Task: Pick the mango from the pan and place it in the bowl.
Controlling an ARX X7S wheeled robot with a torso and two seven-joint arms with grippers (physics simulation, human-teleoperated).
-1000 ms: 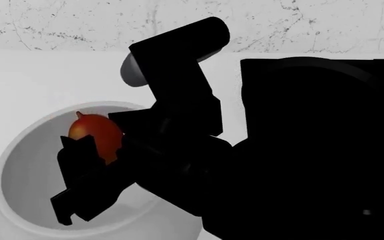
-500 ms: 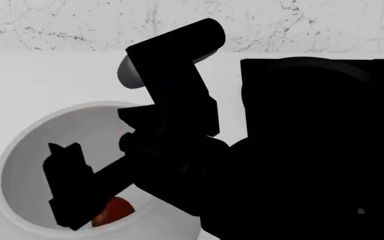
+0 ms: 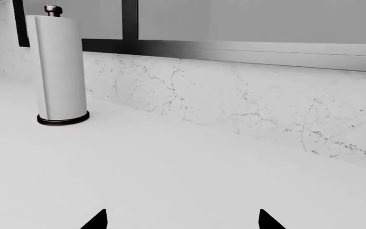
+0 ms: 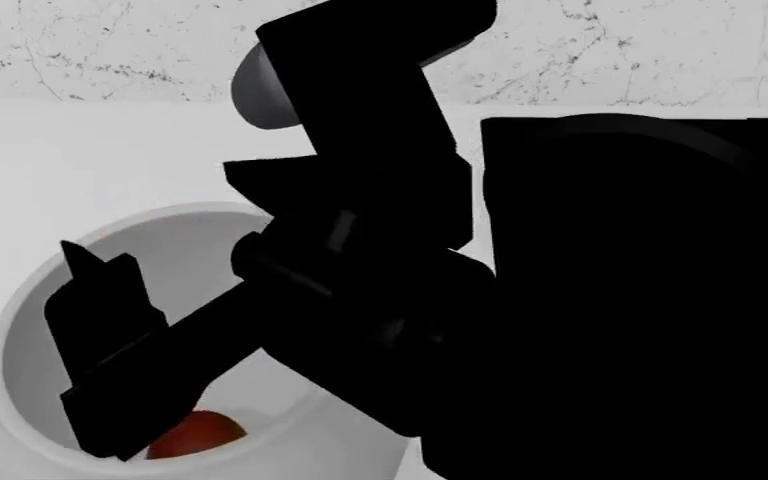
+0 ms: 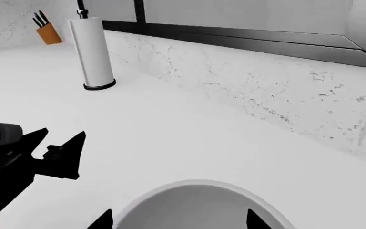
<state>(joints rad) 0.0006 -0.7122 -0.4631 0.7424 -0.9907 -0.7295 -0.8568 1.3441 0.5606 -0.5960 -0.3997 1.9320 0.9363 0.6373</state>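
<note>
The mango (image 4: 195,436) lies at the bottom of the grey bowl (image 4: 11,330), below and apart from the right gripper (image 4: 97,350), whose fingers hang spread and empty over the bowl's mouth. Its long axis is probably level, though half hidden. The left gripper (image 3: 181,220), tips parted, faces bare countertop (image 3: 170,176).

A home kitchen, rendered in simulation: a plain white counter with a marble-veined backsplash (image 3: 266,105), a paper towel roll (image 3: 59,71) on its stand, a wooden knife block (image 5: 47,32), and a black stovetop (image 4: 651,250).
</note>
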